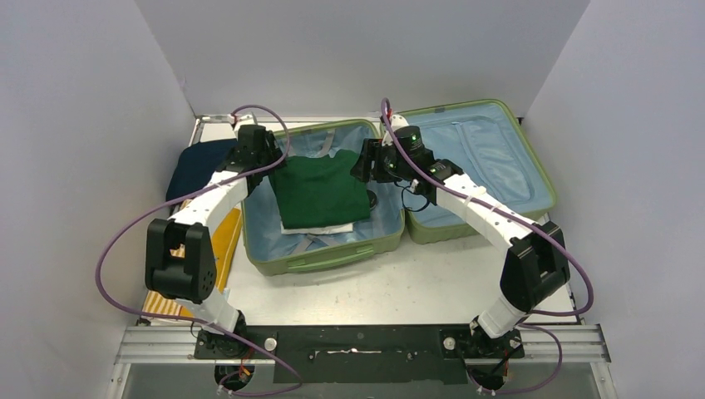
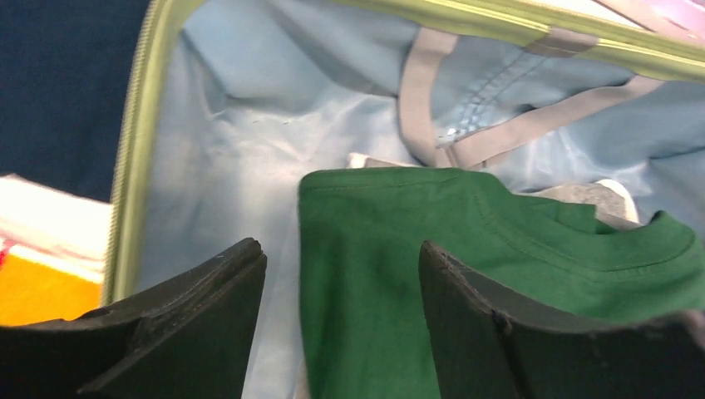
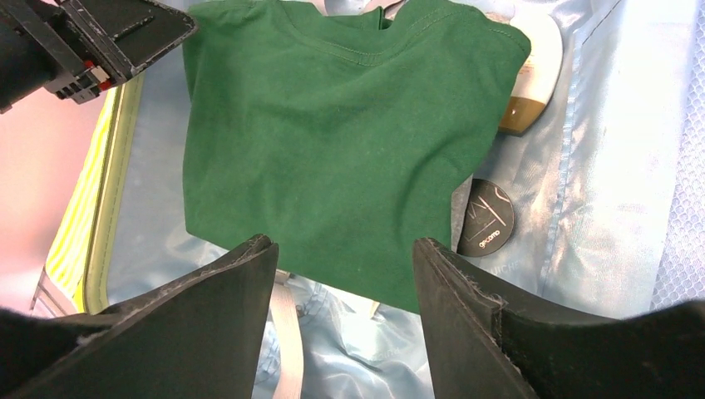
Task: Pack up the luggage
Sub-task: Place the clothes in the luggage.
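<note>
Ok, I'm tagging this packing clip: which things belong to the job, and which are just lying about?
Job: light-green hard-shell suitcase; folded dark-green T-shirt inside it; small round black tin beside the shirt.
Job too: folded navy cloth and folded yellow cloth, outside the suitcase.

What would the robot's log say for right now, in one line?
luggage: open flat | green shirt: folded inside | left jaws: open, empty | right jaws: open, empty

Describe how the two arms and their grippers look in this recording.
The left arm and right arm have white links and bulky black joint housings, each trailing a purple cable. A green light glows near the right wrist. The left gripper and right gripper carry black wedge-shaped fingers with scuffed edges.
</note>
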`<state>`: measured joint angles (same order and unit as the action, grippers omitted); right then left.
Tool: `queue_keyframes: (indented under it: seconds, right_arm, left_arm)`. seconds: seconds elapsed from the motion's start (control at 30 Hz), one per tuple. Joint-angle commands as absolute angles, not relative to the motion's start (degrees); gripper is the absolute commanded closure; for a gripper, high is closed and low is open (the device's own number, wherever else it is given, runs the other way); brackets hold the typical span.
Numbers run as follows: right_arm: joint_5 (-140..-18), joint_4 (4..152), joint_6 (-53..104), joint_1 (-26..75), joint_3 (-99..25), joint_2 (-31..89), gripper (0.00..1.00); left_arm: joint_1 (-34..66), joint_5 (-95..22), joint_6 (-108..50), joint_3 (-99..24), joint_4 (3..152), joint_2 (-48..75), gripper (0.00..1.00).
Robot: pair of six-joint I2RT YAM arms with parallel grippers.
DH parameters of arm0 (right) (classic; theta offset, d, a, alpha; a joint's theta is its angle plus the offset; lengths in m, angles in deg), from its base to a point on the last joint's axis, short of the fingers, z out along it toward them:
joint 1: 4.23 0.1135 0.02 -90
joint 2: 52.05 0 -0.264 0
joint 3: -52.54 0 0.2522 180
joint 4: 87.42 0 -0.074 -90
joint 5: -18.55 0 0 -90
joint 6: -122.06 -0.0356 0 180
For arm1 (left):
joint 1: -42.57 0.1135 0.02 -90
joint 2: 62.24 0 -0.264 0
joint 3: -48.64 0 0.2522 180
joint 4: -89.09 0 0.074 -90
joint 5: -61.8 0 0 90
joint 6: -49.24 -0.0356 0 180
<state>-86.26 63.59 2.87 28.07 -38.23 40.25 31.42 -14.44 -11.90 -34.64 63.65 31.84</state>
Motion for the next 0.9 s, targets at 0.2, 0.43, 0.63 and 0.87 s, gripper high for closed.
queue_keyframes:
  seconds: [0.2, 0.43, 0.63, 0.87]
  right_arm:
    - [-87.0, 65.4, 3.2, 29.2, -41.0, 42.5, 0.48]
    - [-89.2, 69.4, -0.3, 29.9, -43.3, 50.6, 0.62]
    - [-86.9, 69.2, -1.5, 28.1, -41.9, 56.4, 0.66]
    - [-84.9, 65.8, -0.6, 26.1, -39.5, 56.9, 0.70]
  left_arm:
    - [26.0, -14.8, -10.8, -36.3, 58.3, 18.5, 0.38]
    - [18.8, -21.4, -7.5, -24.6, 62.8, 20.2, 0.74]
    - [19.4, -15.7, -6.1, -17.5, 61.9, 21.8, 0.85]
    - [20.1, -14.1, -6.5, -15.0, 59.8, 21.8, 0.87]
